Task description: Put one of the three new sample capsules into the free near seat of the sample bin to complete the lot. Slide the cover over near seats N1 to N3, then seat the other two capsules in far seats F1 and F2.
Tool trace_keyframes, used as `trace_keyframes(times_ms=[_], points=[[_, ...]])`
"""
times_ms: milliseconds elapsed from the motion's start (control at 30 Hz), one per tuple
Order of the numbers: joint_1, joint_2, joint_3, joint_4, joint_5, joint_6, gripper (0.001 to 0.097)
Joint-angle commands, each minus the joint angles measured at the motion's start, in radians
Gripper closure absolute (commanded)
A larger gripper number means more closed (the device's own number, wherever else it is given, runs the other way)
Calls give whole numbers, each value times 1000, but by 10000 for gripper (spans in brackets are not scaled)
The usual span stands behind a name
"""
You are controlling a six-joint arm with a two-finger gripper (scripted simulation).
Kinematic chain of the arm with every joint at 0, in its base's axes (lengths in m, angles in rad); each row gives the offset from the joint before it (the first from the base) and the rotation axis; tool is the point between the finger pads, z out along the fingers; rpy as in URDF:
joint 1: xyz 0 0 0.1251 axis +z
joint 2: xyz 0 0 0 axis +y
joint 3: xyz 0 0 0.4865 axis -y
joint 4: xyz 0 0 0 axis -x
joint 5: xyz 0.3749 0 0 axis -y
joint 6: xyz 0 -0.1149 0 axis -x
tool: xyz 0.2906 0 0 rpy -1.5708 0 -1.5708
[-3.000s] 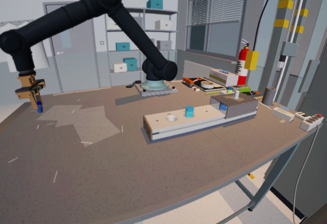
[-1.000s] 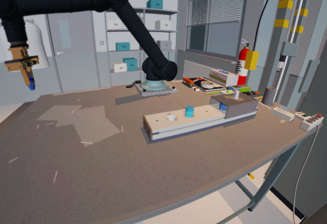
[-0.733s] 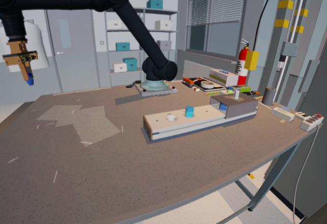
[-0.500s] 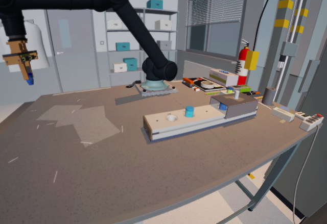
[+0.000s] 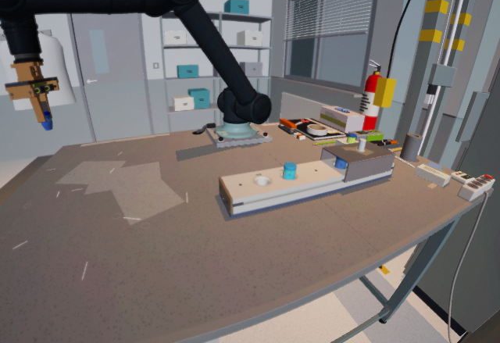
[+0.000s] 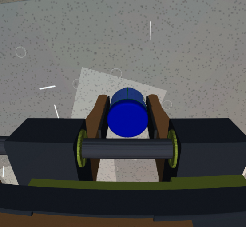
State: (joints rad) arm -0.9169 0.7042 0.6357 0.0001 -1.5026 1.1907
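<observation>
A dark blue capsule (image 6: pixel 127 113) (image 5: pixel 47 122) sits between my two brown fingers, which are closed on its sides. My gripper (image 6: pixel 127 109) (image 5: pixel 45 120) hangs high above the far left end of the table, well away from the sample bin (image 5: pixel 301 184). On the bin's open cream deck a lighter blue capsule (image 5: pixel 289 170) stands in one seat. An empty round seat (image 5: pixel 261 180) lies to its left. The grey cover (image 5: pixel 360 161) sits over the bin's right end, with another blue capsule (image 5: pixel 341 163) showing at its open mouth. A small white knob (image 5: pixel 361 144) stands on the cover.
The table's left edge lies below my gripper. A pale patch (image 5: pixel 121 188) marks the tabletop between me and the bin. My arm's base (image 5: pixel 238 133) stands behind the bin. Tools, tape and boxes (image 5: pixel 323 127) crowd the far right.
</observation>
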Motion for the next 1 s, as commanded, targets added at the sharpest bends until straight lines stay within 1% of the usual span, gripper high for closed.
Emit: trace_keyframes(times_ms=[0,100,233,500,767,967], points=[[3,-7,-7,0,4,-3,966],[16,-27,-44,0,20,-15,966],[44,-69,-118,0,53,-42,966],[146,-189,-325,0,139,-144,966],[323,-329,-546,0,220,-321,966],[506,-420,-678,0,261,-505,966]])
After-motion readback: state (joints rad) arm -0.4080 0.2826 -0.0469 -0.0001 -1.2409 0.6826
